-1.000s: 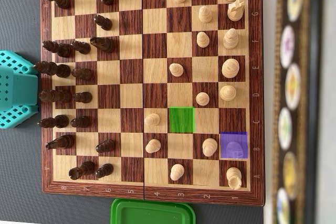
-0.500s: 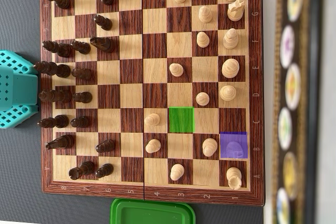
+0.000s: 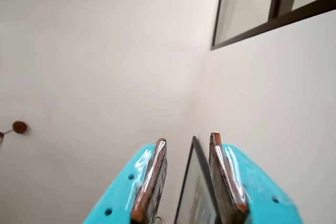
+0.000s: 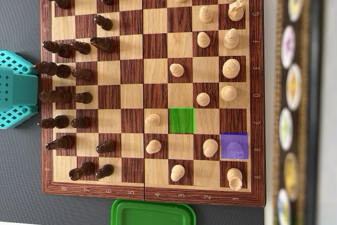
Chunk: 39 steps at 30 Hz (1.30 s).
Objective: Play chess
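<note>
My end effector (image 3: 189,177): turquoise, rust-padded fingers spread, empty, aimed at a wall.
Wooden chessboard (image 4: 152,196): on the grey tabletop; purple-marked piece (image 4: 235,147) right, green square (image 4: 182,119) nearby.
Risk: descending blind, I may topple neighbouring pale pawns.

Brown-and-tan checkered chessboard (image 4: 131,22), one square (image 4: 182,120) glowing green, another square (image 4: 234,145) purple; dark pieces (image 4: 63,69) left, cream pieces (image 4: 230,68) right; teal pincer (image 3: 186,182).
</note>
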{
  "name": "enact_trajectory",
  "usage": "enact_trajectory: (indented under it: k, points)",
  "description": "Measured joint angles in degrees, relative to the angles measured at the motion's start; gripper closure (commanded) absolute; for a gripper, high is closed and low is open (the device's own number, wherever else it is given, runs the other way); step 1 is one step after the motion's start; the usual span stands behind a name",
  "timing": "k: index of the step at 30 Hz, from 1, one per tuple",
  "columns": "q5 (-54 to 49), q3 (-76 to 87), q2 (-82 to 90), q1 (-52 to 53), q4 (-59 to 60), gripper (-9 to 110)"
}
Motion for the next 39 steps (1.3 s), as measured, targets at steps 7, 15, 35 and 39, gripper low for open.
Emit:
enact_trajectory:
  k: [7,15,35,39]
  points:
    - [0.0,-7.4,0.0,0.0,18.2,89]
    - [0.0,-16.7,0.0,0.0,47.4,89]
    - [0.0,-25.7,-0.1,-0.2,119.0,89]
    - [0.0,-27.1,-0.2,-0.2,129.1,89]
